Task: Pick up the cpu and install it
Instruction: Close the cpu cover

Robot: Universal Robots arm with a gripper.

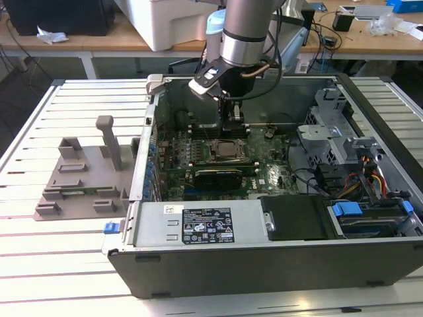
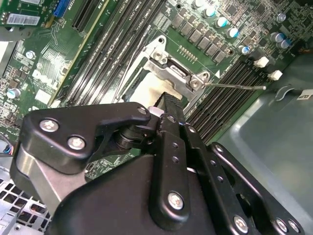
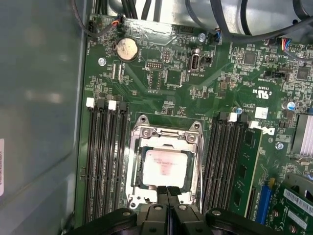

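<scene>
Surface: white slatted surface (image 1: 59, 264) carried the computer case (image 1: 264, 274).
Room: desks (image 1: 99, 41) stood behind the case.
Gripper: gripper (image 3: 167, 189) was closed, empty, over the cpu (image 3: 165, 166) inside the case.
Hidden: gripper covered the cpu's edge.

Your arm (image 1: 248, 26) hangs near-vertical from above in the exterior view. Its silver wrist (image 1: 241, 47) is upright and the black gripper (image 1: 232, 122) points straight down at its end. In both wrist views, the two fingers (image 3: 163, 192) (image 2: 171, 113) are pressed flat against each other, tips meeting with no gap. You hold nothing between them.
</scene>
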